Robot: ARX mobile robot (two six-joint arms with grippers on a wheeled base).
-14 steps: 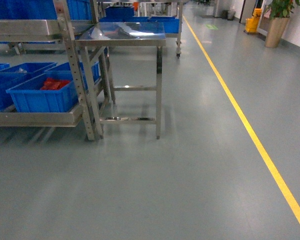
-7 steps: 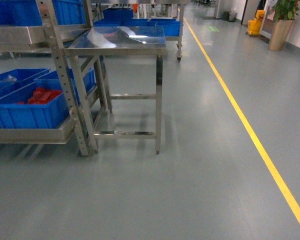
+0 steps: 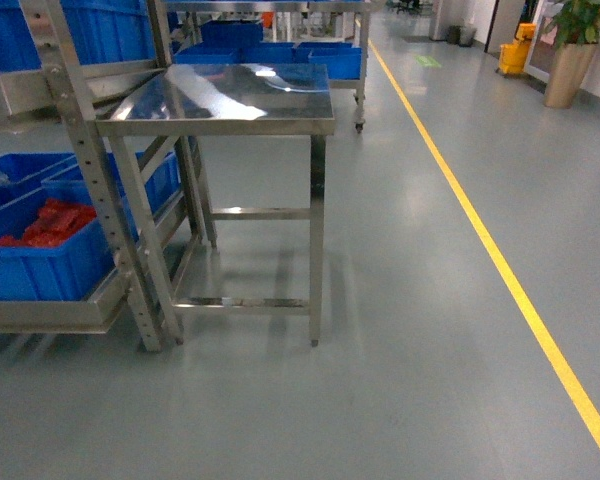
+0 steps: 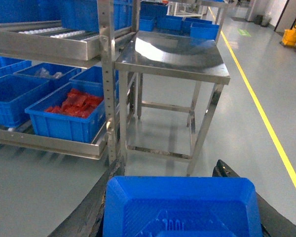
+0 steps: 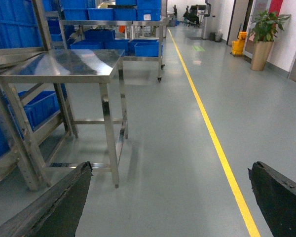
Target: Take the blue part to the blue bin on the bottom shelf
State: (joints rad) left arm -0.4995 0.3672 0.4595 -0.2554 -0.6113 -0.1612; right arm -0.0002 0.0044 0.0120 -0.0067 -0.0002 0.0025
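The blue part (image 4: 182,207) fills the lower centre of the left wrist view: flat moulded plastic with chamfered corners, grasped by the left pincer (image 4: 180,217). The right pincer (image 5: 170,197) is released. The bottom shelf (image 3: 50,315) sits lower left, carrying a bin (image 3: 40,265) of red pieces.

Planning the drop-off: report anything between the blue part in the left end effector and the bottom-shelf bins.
The shelf's metal lip lies between the blue part and the blue bins on the bottom shelf. A perforated upright stands at the nearest bin's right.
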